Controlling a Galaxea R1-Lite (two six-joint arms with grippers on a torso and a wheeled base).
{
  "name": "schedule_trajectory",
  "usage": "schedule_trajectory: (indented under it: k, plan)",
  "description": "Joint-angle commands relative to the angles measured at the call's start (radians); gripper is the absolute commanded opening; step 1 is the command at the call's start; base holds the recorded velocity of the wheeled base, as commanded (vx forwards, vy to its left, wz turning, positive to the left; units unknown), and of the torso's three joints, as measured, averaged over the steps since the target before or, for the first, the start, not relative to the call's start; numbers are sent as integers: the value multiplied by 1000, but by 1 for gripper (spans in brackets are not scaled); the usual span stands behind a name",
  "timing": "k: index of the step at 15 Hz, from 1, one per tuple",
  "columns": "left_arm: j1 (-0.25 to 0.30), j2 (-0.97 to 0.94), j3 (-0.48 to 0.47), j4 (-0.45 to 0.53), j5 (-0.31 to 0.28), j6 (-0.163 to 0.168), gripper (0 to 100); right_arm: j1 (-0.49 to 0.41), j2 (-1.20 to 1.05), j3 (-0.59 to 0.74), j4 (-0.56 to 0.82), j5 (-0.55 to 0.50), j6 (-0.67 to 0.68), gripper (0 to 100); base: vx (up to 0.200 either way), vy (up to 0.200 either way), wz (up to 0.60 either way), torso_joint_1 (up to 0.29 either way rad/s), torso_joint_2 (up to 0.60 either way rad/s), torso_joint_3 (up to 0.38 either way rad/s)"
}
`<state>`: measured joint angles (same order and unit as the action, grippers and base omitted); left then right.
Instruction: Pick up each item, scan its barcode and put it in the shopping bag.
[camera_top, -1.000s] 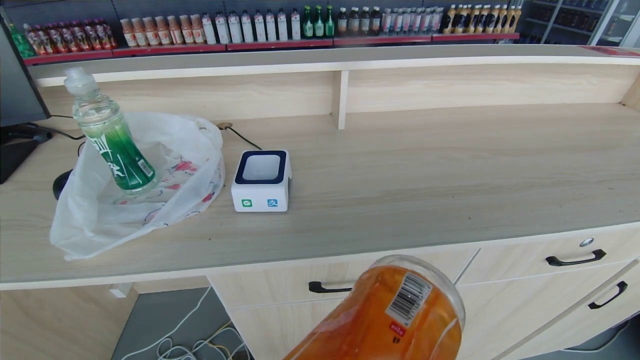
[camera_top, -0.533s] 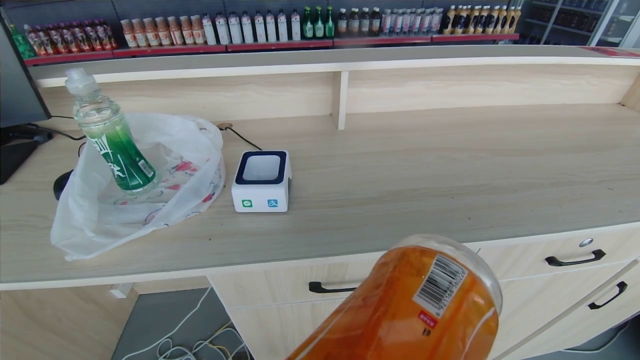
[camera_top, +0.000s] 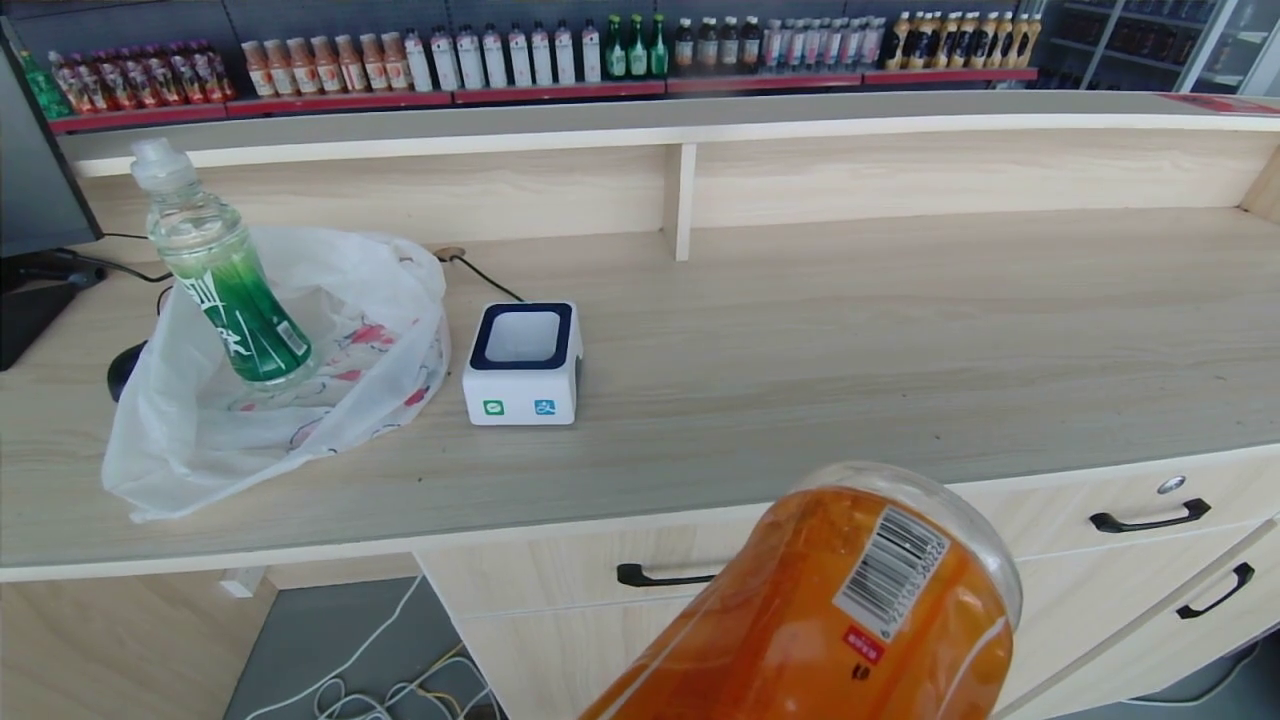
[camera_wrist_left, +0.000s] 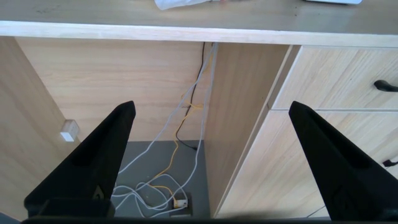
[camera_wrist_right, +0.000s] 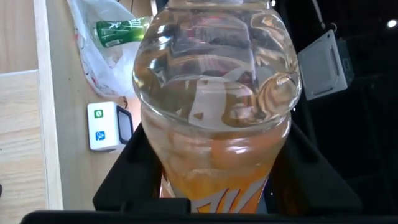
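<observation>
Orange bottle (camera_top: 830, 600) btm right of frame, barcode up, clamped in right gripper (camera_wrist_right: 217, 186). Left gripper (camera_wrist_left: 211, 155) fingers apart. Green bottle (camera_top: 225, 280) upright in shopping bag (camera_top: 380, 330), upper left, nr scanner (camera_top: 522, 362).

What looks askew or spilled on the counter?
The green bottle stands upright in the slumped shopping bag. No spill or damage visible. The orange bottle shows its barcode to the head camera, not the scanner.
</observation>
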<state>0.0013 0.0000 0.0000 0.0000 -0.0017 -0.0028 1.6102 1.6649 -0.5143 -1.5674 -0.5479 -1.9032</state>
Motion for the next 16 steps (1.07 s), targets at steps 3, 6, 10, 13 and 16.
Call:
schedule_trajectory:
  k: [3, 6, 10, 13, 16]
  plan:
    - [0, 0, 0, 0, 0, 0, 100, -3, -10, 8, -3, 2, 1, 0, 0, 0, 0, 0, 0, 0]
    - [0, 0, 0, 0, 0, 0, 100, -3, -10, 16, -3, 2, 6, 0, 0, 0, 0, 0, 0, 0]
    - [0, 0, 0, 0, 0, 0, 100, -32, -73, 88, -3, -6, 153, 0, 0, 0, 0, 0, 0, 0]
    - [0, 0, 0, 0, 0, -2, 100, -35, -83, 149, -3, -10, 363, 0, 0, 0, 0, 0, 0, 0]
    - [0, 0, 0, 0, 0, 0, 100, -36, -125, 194, -3, -7, 510, 0, 0, 0, 0, 0, 0, 0]
